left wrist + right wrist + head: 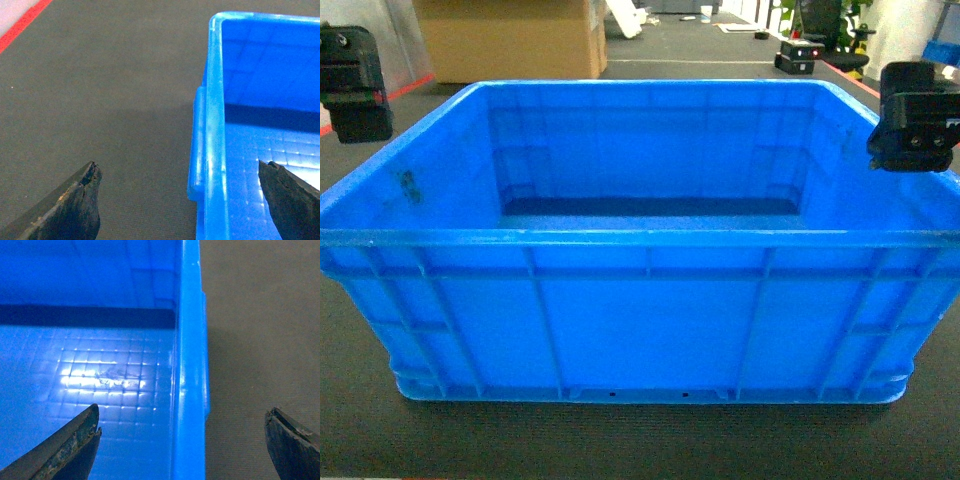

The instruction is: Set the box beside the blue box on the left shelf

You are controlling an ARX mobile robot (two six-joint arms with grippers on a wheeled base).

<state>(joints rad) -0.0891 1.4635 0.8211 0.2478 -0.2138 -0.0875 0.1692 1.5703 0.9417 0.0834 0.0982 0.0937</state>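
Head view cuts off both arms' bodies; wrist views show left fingers [80,200] and right fingers [75,445] spread wide, straddling the box [640,300] rims untouched.

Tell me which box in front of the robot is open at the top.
The blue plastic crate nearest the camera: its grid-patterned floor shows from above. The brown cardboard box behind it shows only plain closed sides.

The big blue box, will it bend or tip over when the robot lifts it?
The box probably stays stiff: its walls are ribbed and its rim thick. It looks empty, so likely light. Being wide and low, it seems unlikely to tip.
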